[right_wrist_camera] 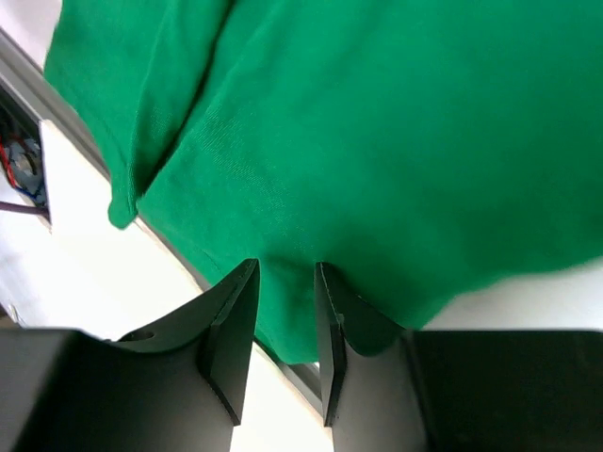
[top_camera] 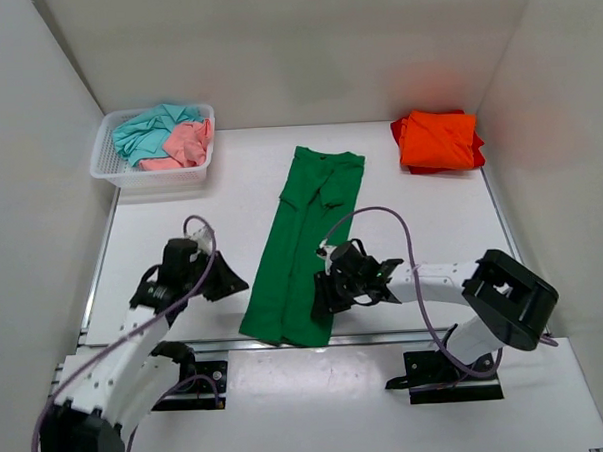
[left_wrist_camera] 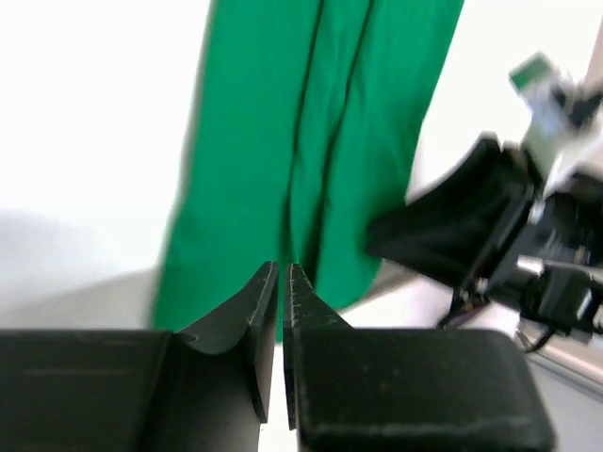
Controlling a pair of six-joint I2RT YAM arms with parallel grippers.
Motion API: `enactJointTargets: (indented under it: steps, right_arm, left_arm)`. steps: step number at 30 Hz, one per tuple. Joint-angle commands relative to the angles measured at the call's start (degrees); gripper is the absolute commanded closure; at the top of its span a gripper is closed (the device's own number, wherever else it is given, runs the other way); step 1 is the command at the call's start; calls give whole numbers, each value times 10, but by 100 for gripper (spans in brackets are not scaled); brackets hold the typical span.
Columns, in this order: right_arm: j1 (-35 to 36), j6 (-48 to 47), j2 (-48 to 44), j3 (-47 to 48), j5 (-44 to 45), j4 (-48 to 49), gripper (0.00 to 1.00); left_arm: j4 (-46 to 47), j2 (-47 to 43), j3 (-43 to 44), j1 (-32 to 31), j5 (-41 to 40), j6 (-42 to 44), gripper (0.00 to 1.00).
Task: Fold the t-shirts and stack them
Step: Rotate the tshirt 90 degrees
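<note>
Green t-shirt [top_camera: 307, 236] is lying as 1 long, smooth, soft strip on the white bench [top_camera: 230, 199]. Left fingers [left_wrist_camera: 264, 301], black and ridged, are pressing together just beside its near left edge. Right fingers [right_wrist_camera: 236, 320] are resting slightly apart on its near hem. Orange t-shirt [top_camera: 438, 140] is lying folded far right.

Left gripper [left_wrist_camera: 283, 275] closed; right gripper [right_wrist_camera: 285, 273] jaws slightly parted, only the right one low.

1. A white table [top_camera: 230, 204] lies under even, soft light.
2. A plain white back wall [top_camera: 294, 46] rises at the table's far edge.
3. A left wall [top_camera: 24, 178] and a right wall [top_camera: 567, 124] flank the table.
</note>
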Motion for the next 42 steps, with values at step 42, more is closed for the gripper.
enactJointTargets:
  steps: [42]
  right_arm:
    - [-191, -159, 52, 70, -35, -100, 68]
  left_arm:
    - [9, 1207, 1218, 19, -85, 34, 75]
